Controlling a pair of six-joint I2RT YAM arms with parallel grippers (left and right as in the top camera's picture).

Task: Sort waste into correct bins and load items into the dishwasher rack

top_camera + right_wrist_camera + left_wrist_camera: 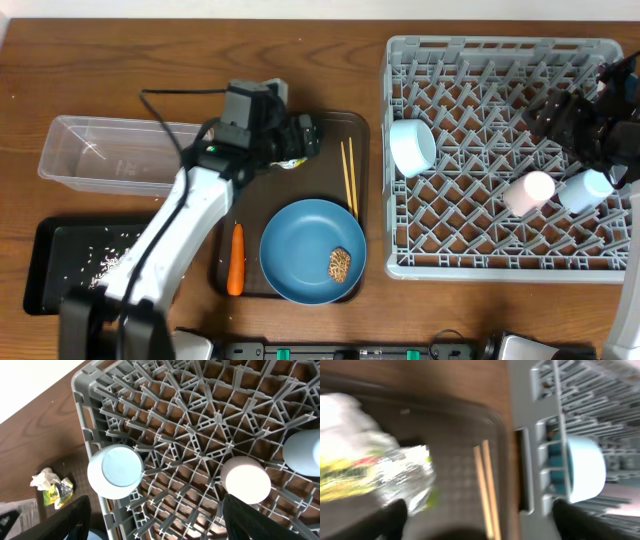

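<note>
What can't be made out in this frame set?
Left wrist: motion blur smears the wrapper and tissue; print unreadable.
Overhead: left gripper mostly covers both.
Right wrist: frame edge cuts off the light-blue cup.
Overhead: rice grains in black tray too small to count.

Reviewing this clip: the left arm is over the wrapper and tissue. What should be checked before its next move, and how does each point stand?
1. Left end effector open: ok, fingers wide apart, nothing gripped.
2. Wrapper and tissue centred between its fingers: not ok, both sit off toward one finger.
3. Chopsticks out of the closing path: cannot tell; in the wrist view they lie within the finger span.
4. Clear tub uncovered: ok.
5. Right end effector out of the way: ok, open over the rack.
</note>
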